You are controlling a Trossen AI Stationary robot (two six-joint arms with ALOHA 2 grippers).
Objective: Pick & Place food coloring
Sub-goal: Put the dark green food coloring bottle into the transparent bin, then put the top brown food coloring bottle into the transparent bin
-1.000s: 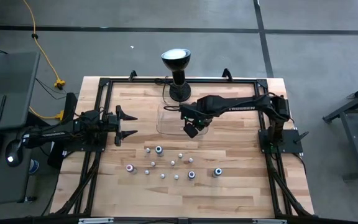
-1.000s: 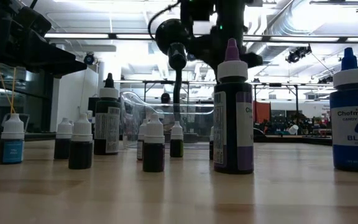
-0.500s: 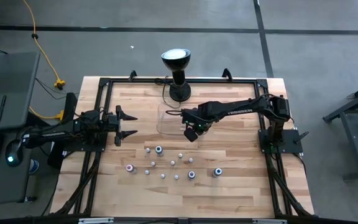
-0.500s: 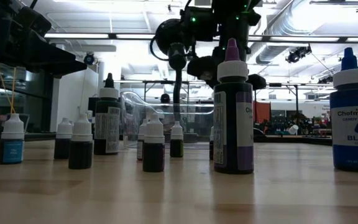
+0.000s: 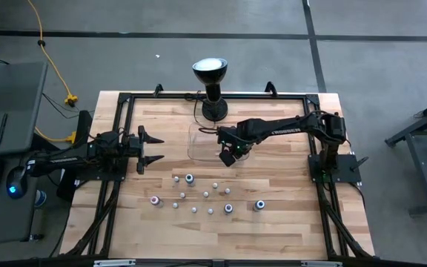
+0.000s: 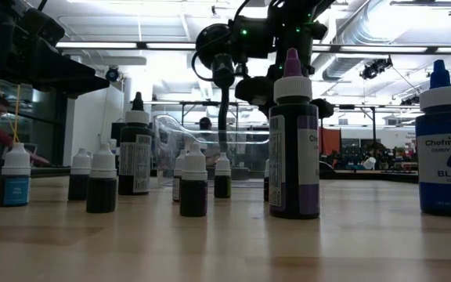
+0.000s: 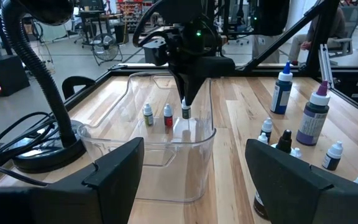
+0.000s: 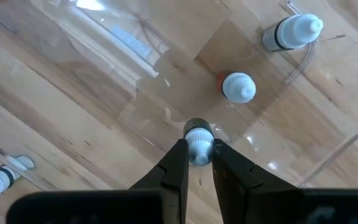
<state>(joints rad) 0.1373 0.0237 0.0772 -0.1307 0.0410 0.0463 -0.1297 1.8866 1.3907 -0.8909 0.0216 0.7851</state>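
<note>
1. The placing step is judged in hand: a dropper bottle is pinched by its white cap in the right gripper, over the clear tray.
2. Two placed bottles stand just beyond the gripper.
3. Next, lowering and release are called for.
4. The left gripper is held wide, well apart.

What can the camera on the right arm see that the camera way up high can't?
Only the right wrist view shows the right gripper pinching a small bottle by its white cap, with two more bottles standing below in the clear tray. Only the high view shows the left gripper waiting open, the lamp and all the bottles left on the table. Both show the tray and wooden table.
</note>
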